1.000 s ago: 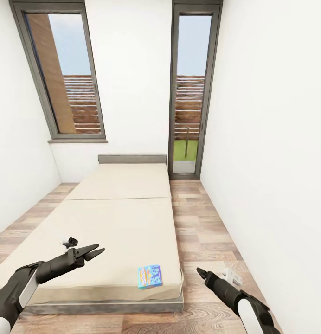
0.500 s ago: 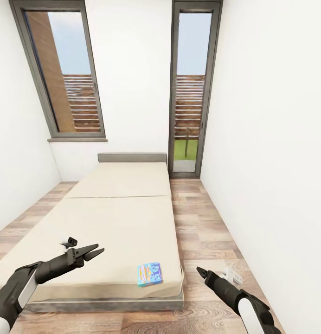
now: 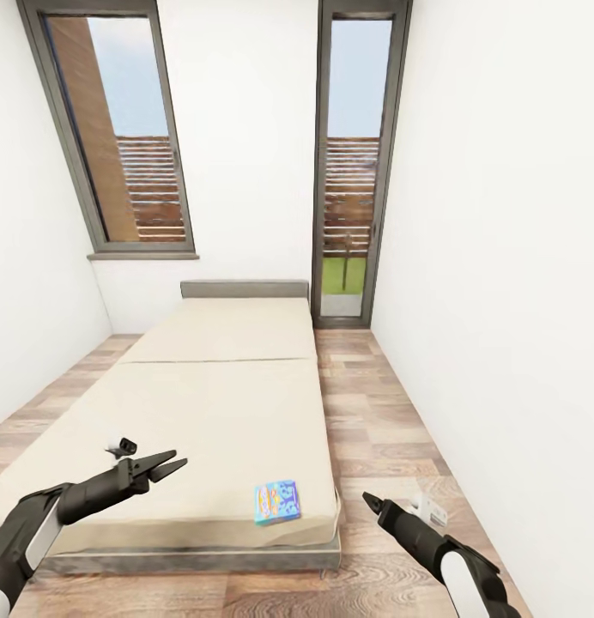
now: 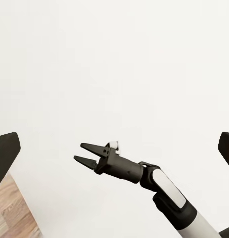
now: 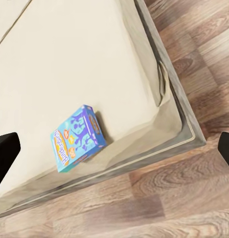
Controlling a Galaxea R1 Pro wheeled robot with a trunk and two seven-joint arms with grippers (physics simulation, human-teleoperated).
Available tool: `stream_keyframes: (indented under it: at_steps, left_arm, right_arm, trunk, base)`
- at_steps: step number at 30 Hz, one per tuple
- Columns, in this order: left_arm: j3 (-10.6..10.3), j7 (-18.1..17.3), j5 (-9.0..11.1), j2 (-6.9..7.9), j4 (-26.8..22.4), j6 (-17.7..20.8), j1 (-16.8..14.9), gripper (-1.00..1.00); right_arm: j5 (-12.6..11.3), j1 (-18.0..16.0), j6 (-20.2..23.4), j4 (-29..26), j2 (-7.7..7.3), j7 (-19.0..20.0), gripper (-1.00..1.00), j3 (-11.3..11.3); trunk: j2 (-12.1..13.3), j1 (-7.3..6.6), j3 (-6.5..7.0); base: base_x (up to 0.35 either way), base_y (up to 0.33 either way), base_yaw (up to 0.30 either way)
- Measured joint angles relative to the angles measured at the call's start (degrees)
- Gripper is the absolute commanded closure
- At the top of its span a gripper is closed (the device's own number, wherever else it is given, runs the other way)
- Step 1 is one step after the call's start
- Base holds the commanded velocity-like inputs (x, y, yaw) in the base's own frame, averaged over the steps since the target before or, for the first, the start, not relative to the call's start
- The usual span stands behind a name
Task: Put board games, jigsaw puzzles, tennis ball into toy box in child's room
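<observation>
A blue board game box (image 3: 275, 502) lies flat on the beige bed (image 3: 220, 403), near its front right corner. The right wrist view looks down on the same box (image 5: 78, 137) close to the mattress edge. My left gripper (image 3: 171, 466) hovers open over the bed's front left part, well left of the box, with nothing in it. My right gripper (image 3: 371, 501) hangs over the wooden floor just right of the bed corner. Seen from the left wrist, the right gripper (image 4: 79, 152) has its fingers apart and empty.
A strip of wooden floor (image 3: 366, 412) runs along the bed's right side up to a glass door (image 3: 348, 172). A white wall (image 3: 503, 300) closes that strip on the right. A window (image 3: 117, 137) sits in the far wall to the left of the headboard (image 3: 244, 290).
The whole picture has slid up a little, so the camera has moved. Both arms keep nearly the same pose and the box stays in place on the bed.
</observation>
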Motion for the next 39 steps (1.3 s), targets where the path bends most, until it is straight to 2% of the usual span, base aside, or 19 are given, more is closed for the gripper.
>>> stream_keyframes:
  at_steps: [5,16,28,39]
  left_arm:
    - [-0.1,0.0,0.0,0.15,-0.3,0.0,0.0,-1.0]
    - [0.3,-1.9,0.3,2.19,-0.3,0.1,0.0,-1.0]
    - [0.4,-1.9,0.4,2.54,-0.4,0.0,0.0,-1.0]
    - [0.4,-1.9,0.3,2.55,-0.4,0.0,0.0,-1.0]
  right_arm:
    - [-0.1,0.0,-0.1,0.0,-0.03,1.8,-1.0,-0.2]
    - [-0.2,0.0,-0.1,0.1,-0.04,3.6,-1.0,-0.6]
    - [-0.2,0.0,-0.3,0.1,0.02,3.7,-1.0,-0.5]
    - [-0.2,0.0,-0.3,0.1,0.07,3.6,-1.0,-0.5]
  trunk:
    - [-2.0,1.1,-0.9]
    - [-2.0,1.11,-0.9]
    - [-2.0,1.11,-0.9]
    - [-2.0,1.11,-0.9]
  base:
    - [0.0,0.0,-0.003]
    - [0.0,-0.032,-0.187]
    - [-0.005,-0.064,-0.063]
    - [-0.105,-0.142,-0.001]
